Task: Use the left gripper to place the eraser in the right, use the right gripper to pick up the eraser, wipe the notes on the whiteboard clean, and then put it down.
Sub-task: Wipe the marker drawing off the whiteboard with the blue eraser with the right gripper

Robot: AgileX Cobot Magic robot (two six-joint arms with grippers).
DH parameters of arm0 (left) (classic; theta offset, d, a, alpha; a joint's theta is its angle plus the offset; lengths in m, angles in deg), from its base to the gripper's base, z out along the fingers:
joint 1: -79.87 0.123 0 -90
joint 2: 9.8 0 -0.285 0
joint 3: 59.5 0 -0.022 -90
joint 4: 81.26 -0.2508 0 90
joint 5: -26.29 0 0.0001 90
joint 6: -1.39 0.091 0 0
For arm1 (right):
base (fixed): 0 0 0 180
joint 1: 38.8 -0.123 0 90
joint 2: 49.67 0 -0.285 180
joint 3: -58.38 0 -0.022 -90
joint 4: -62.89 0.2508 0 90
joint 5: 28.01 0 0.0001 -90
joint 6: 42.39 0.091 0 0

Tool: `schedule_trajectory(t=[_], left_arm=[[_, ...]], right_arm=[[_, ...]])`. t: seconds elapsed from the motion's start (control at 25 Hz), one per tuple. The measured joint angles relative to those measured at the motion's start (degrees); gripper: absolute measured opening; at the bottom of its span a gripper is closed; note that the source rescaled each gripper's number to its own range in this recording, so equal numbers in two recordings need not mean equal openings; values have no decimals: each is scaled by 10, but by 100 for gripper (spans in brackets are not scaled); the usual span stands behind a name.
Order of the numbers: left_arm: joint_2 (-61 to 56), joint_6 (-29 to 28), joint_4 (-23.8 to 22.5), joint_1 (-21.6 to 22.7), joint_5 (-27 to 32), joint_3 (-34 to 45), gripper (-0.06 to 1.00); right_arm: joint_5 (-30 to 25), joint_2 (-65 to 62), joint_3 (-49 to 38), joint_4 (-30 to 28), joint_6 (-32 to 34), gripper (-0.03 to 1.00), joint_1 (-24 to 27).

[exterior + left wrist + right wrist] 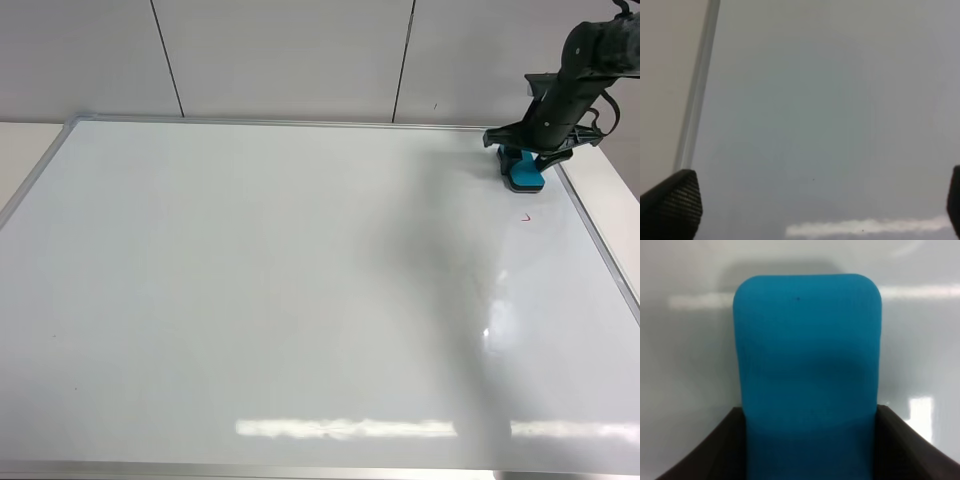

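The teal-blue eraser (522, 170) rests on the whiteboard (300, 300) at its far right corner, with my right gripper (528, 148) shut on it from above. In the right wrist view the eraser (807, 370) fills the middle, its end clamped between the two dark fingers (715, 450). A tiny red trace of the notes (526, 217) lies just in front of the eraser. My left gripper (815, 205) is out of the high view; its wrist view shows wide-apart fingertips (672, 202) over bare whiteboard (830, 110) near the frame, holding nothing.
The board's silver frame (600, 240) runs close along the right of the eraser. A pale wall with panel seams (300, 50) stands behind the board. Beige table surface (25, 150) shows at the far left.
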Motion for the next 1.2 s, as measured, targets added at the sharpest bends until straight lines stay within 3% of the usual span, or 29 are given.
schedule_trajectory(t=[0.2, 0.56, 0.64, 0.92, 1.2], left_arm=[[0, 0, 0, 0, 0, 0, 100], [0, 0, 0, 0, 0, 0, 100], [0, 0, 0, 0, 0, 0, 100], [0, 0, 0, 0, 0, 0, 100], [0, 0, 0, 0, 0, 0, 100]], right_arm=[[-32, -2, -1, -1, 0, 1, -40], [-74, -2, -1, 31, 0, 1, -206], [-81, -2, -1, 31, 4, 1, -224], [-112, -2, -1, 20, 29, 1, -229], [-171, -7, -5, 19, 47, 1, -177]])
